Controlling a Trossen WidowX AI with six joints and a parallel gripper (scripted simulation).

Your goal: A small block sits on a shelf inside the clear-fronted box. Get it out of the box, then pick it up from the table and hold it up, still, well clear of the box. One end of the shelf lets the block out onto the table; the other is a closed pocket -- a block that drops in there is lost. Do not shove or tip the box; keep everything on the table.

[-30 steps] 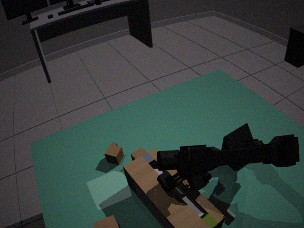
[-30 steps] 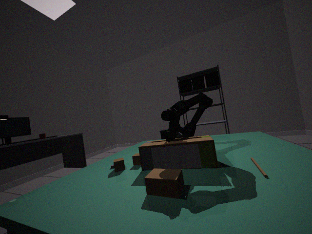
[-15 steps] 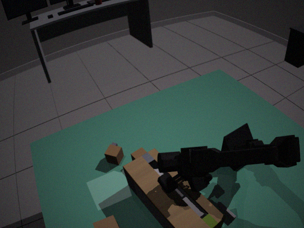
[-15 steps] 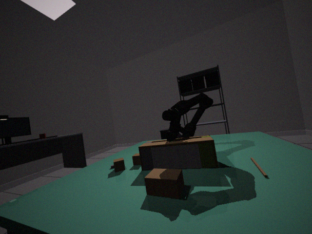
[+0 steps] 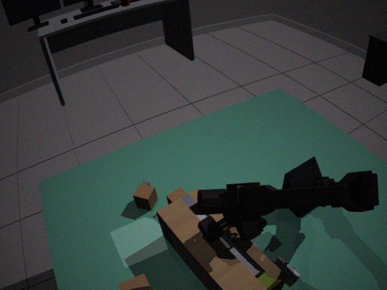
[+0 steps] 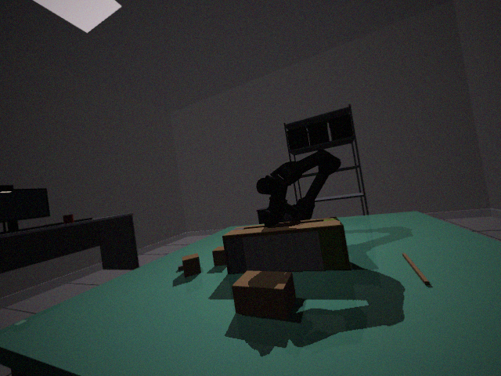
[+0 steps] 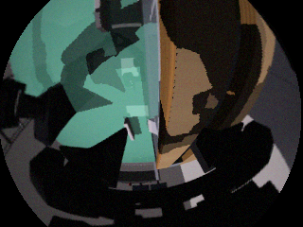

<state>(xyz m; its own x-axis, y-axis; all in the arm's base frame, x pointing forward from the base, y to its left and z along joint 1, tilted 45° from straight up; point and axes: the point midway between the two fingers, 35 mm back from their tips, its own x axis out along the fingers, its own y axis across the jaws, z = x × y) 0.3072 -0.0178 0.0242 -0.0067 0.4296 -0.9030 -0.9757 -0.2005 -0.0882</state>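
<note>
The box point(image 5: 215, 249) point(image 6: 282, 251) has a wooden top with a grey slot point(image 5: 237, 254) along it and a clear front. One end of its top is green point(image 5: 267, 280). I cannot see a block inside through the dim front. A small brown block point(image 5: 176, 194) lies on the table against the box's far end; it also shows in the exterior view point(image 6: 218, 255). My gripper point(image 5: 217, 229) point(image 6: 279, 220) is open and empty. It hangs just over the box top by the slot. The wrist view shows the wooden top point(image 7: 203, 70) and the slot point(image 7: 151, 57).
A second small brown cube point(image 5: 145, 196) point(image 6: 191, 264) with a grey bit behind it sits apart from the box. A larger brown box point(image 6: 264, 293) stands in front of the clear face. A thin wooden stick point(image 6: 416, 269) lies on the green table to the right.
</note>
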